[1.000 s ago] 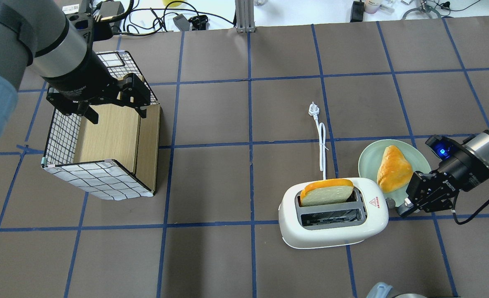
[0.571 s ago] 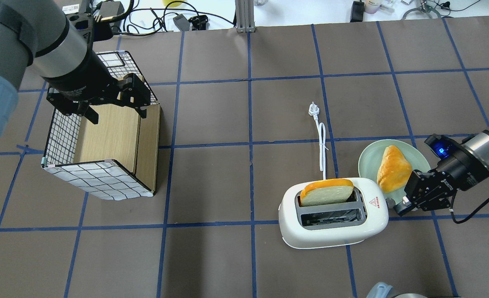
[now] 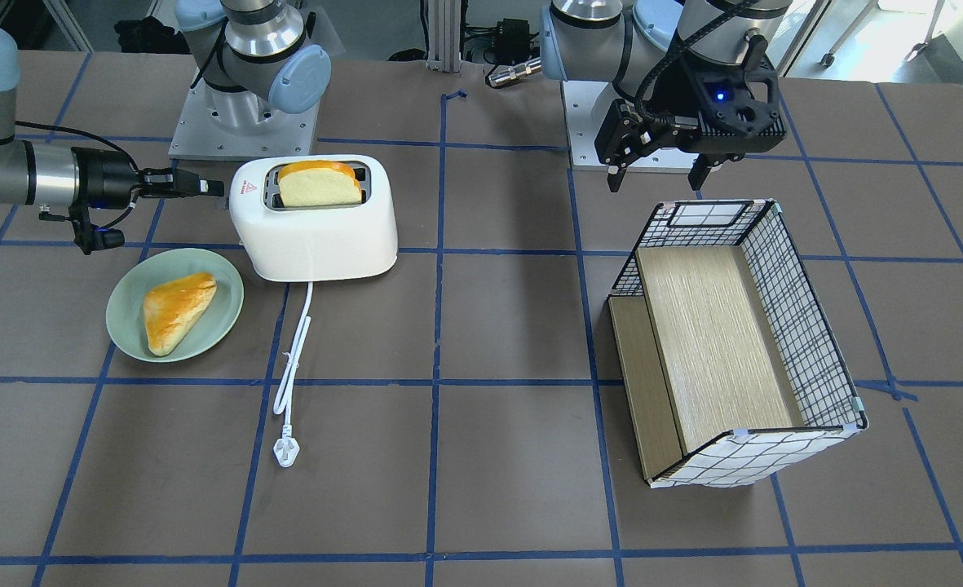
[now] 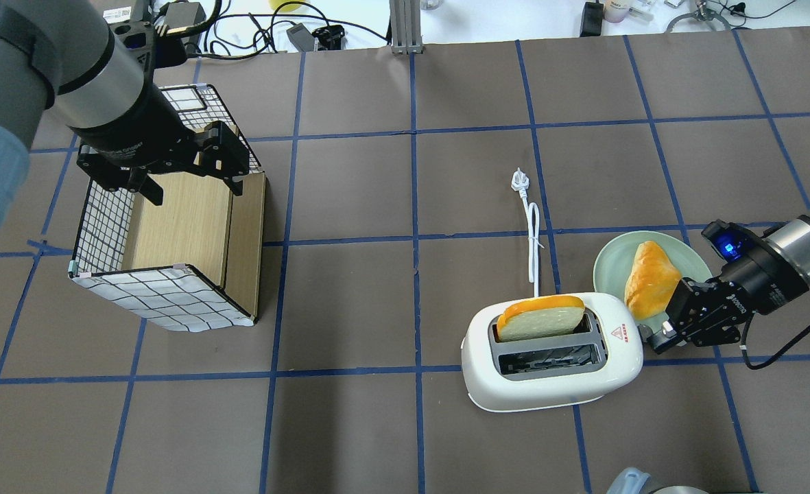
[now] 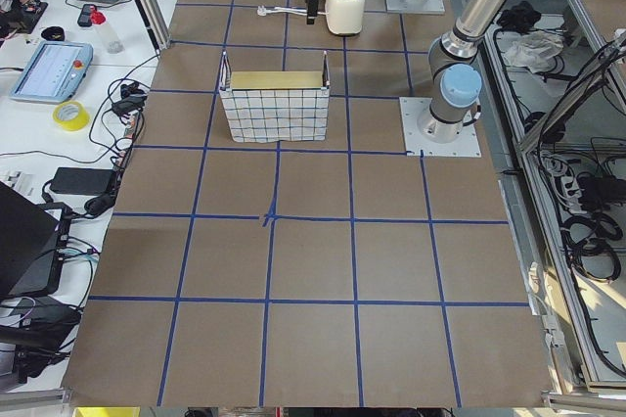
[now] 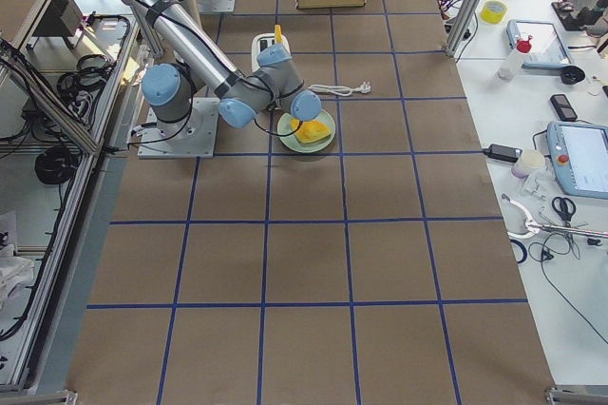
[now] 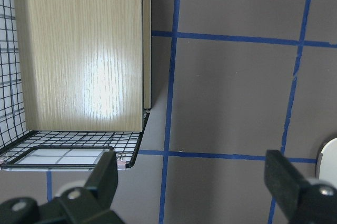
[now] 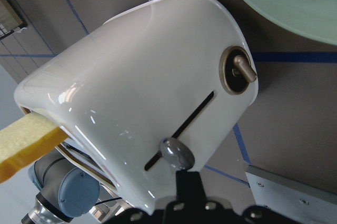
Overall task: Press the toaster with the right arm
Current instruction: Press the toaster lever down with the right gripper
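The white toaster (image 4: 549, 374) stands at the front right of the table, at the back left in the front-facing view (image 3: 318, 232). A bread slice (image 4: 540, 320) sticks up out of its far slot. My right gripper (image 4: 657, 336) is shut and level with the toaster's right end, its left end in the front-facing view (image 3: 204, 187). In the right wrist view its tip (image 8: 187, 182) touches the grey lever knob (image 8: 176, 153), which sits near the upper end of its slot. My left gripper (image 4: 194, 190) is open and empty above the wire basket (image 4: 164, 295).
A green plate (image 4: 607, 264) with a golden pastry (image 4: 651, 278) lies just beyond my right gripper. The toaster's white cord (image 4: 533, 254) and plug (image 4: 518, 182) run away from it. The basket holds wooden boards (image 3: 717, 326). A round dial (image 8: 239, 69) sits beside the lever slot.
My right gripper has moved left towards the toaster's end, closing the small gap to it. The left arm and the toaster have not moved.
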Action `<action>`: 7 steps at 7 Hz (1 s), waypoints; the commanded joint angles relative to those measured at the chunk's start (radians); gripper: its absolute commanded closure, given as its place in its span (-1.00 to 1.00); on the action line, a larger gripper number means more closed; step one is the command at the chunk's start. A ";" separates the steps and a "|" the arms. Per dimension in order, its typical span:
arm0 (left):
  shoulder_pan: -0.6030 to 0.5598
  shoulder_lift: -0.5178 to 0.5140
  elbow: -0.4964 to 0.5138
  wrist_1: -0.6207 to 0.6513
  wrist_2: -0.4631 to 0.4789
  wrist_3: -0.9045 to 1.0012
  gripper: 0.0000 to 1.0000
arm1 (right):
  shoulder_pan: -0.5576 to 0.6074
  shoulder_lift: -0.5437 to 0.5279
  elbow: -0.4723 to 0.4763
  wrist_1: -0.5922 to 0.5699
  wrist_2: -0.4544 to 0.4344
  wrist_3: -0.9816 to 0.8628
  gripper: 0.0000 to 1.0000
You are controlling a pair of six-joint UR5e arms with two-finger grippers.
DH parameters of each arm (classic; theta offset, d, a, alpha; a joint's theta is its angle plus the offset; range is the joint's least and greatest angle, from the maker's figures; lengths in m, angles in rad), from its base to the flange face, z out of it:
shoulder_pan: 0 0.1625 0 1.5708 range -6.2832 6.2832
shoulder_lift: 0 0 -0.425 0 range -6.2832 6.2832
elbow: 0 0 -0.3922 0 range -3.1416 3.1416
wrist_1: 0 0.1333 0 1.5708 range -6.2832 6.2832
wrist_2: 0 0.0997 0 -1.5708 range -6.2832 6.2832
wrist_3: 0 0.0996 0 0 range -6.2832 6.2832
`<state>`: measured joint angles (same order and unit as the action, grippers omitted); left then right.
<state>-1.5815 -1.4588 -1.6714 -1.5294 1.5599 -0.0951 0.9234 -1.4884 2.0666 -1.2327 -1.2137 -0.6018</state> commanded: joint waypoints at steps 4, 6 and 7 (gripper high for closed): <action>0.000 0.000 -0.001 0.000 -0.001 0.000 -1.00 | 0.000 0.017 0.012 -0.047 0.013 -0.001 1.00; 0.000 0.000 -0.001 0.000 0.000 0.000 -1.00 | 0.000 0.042 0.026 -0.094 0.013 -0.003 1.00; 0.000 0.000 0.001 0.000 -0.001 0.000 -1.00 | 0.000 0.042 0.041 -0.106 0.014 0.000 1.00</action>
<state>-1.5815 -1.4588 -1.6718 -1.5294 1.5596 -0.0951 0.9235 -1.4526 2.0923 -1.3184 -1.2007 -0.6031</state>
